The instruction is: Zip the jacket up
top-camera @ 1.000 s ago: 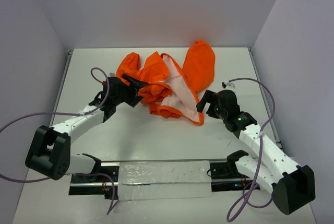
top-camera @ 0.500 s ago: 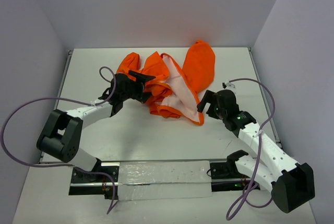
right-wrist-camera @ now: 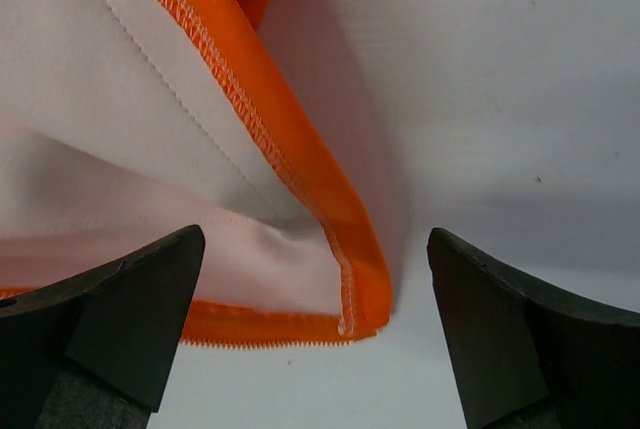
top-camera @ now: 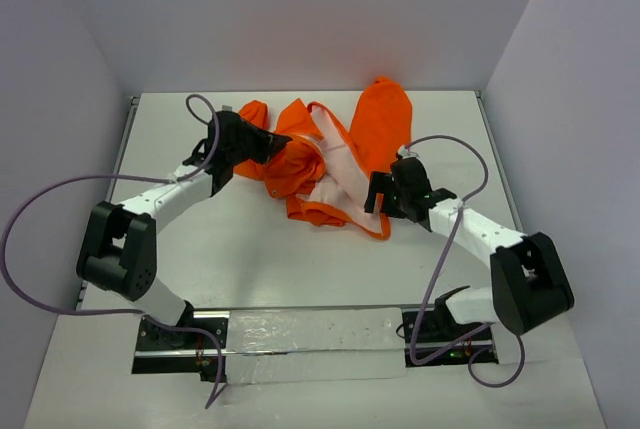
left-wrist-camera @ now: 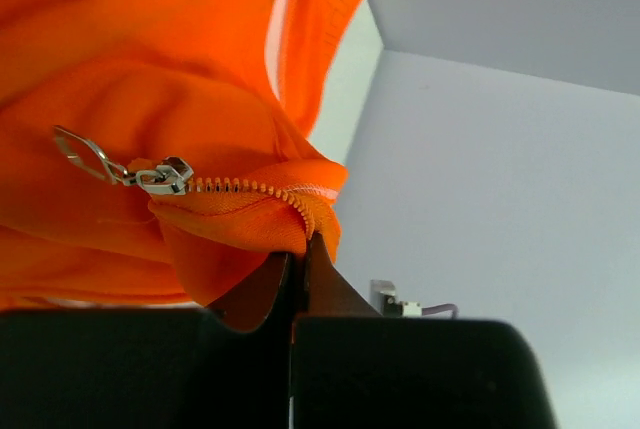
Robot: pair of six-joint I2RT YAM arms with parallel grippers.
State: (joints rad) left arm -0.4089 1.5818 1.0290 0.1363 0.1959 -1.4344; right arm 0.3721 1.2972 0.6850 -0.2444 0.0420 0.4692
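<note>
The left fingers [left-wrist-camera: 305, 281] are pinched shut on a fold of the jacket [top-camera: 335, 164] just beside its zipper teeth [left-wrist-camera: 245, 187]; the right fingers [top-camera: 374, 195] stand wide apart over the hem corner [right-wrist-camera: 350, 299], holding nothing; the jacket lies crumpled at upper centre of the table [top-camera: 250, 249]. It looks light, soft, floppy and a little slick; best pinched at the zipper tape or hem, the slider [left-wrist-camera: 168, 177] by its pull tab [left-wrist-camera: 85, 154]. Count: 1 jacket, 1 slider, 2 arms.
</note>
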